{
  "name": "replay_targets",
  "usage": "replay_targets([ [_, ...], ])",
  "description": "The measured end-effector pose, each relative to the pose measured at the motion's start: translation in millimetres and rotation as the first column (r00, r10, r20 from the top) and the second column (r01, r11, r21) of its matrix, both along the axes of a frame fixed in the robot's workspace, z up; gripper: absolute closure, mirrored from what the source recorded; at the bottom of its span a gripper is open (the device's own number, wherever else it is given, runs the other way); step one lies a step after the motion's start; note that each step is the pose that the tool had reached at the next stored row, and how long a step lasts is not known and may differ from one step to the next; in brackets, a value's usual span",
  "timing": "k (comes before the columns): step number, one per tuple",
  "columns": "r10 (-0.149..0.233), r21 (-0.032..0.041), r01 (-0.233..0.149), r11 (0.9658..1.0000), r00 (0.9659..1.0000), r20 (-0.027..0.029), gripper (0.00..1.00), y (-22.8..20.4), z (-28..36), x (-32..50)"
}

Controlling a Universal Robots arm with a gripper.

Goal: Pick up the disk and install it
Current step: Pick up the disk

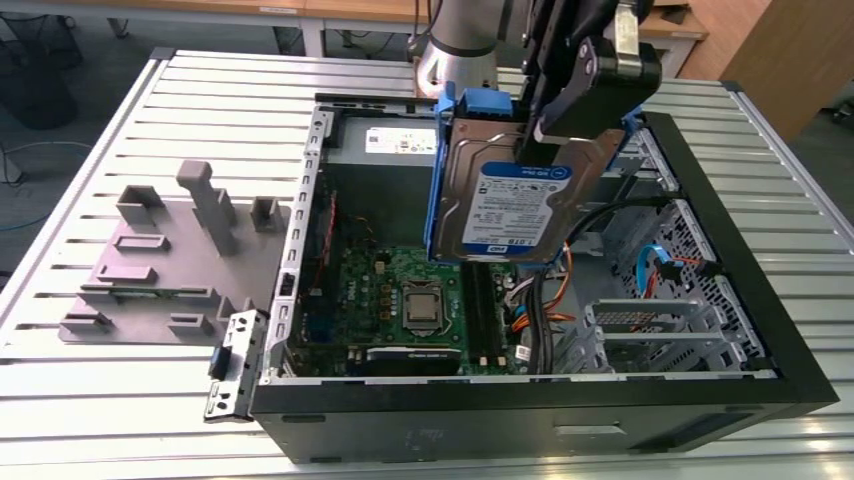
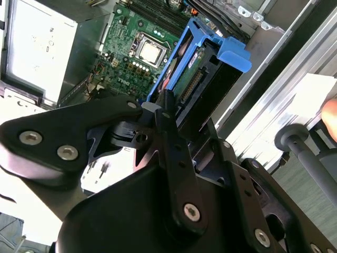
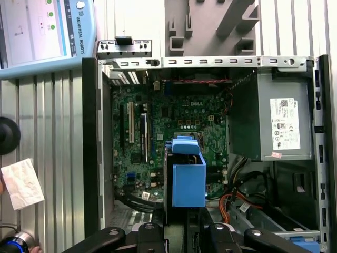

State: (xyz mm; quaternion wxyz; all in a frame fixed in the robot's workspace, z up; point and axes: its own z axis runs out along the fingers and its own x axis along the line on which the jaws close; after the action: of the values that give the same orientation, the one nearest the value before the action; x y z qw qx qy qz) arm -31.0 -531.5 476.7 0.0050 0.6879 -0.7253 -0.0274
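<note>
Claw (image 2: 187,118) nearest lens in second wrist view: black linkage, pinched tight on edges of disk (image 2: 208,74). In exterior view disk (image 1: 514,205) w/ blue caddy hangs on end, label side out, above open PC case (image 1: 747,385), over motherboard (image 1: 400,285), apart from it. Grey PSU box (image 3: 274,124) in case corner. Case sits on slatted surface (image 1: 120,400). Grey fixture plate (image 1: 147,265) just beside case, exterior view's left.
</note>
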Motion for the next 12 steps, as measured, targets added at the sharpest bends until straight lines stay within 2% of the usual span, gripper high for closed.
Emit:
replay_targets([
  [3,0.0,0.0,0.0,1.0,1.0,0.0,0.65,0.0,-0.1,2.4],
  [12,0.0,0.0,0.0,1.0,1.0,0.0,0.65,-0.6,0.0,2.6],
])
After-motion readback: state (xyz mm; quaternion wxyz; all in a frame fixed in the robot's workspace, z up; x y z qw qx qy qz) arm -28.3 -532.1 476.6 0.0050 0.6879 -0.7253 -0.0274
